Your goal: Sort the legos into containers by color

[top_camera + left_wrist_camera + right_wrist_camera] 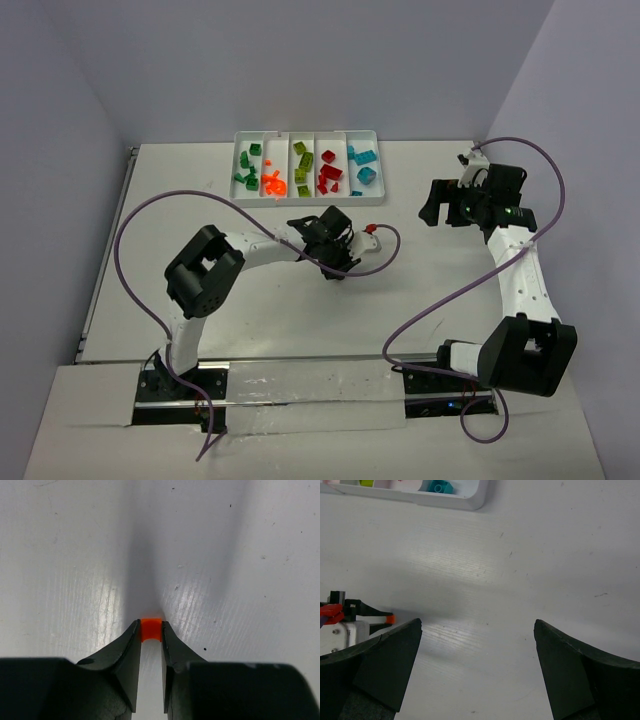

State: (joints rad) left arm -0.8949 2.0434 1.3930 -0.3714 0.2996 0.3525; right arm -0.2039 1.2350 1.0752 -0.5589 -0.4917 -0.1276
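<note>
1. Nearest in, the left gripper [150,625] was clenched on a small orange brick [151,631], fingertips pinching it from both sides, out over the bare middle of the table [290,320]. Whether the brick had cleared the surface, the pictures didn't say
2. So the step in hand read as a carry: one orange piece grabbed and due for the tray. No other loose brick showed on the table from above, so this looked like one of the last
3. A little further out, on the right, the right gripper [478,624] hung with its jaws spread wide and nothing between them, well apart from the left one
4. Open room? Plenty. Bare table lay between the left gripper and the tray, though the purple cable [397,243] curled just beside that wrist and could snag on a quick swing
5. At the far edge sat the white tray [308,135], five compartments, left to right: dark green bricks [247,170], orange bricks [272,184], lime bricks [302,162], red bricks [328,176], teal bricks [363,166]
6. The next move called for a lift high enough to clear the raised near rim, travel forward and left, then a release over the second compartment from the left, not the lime one next door
</note>
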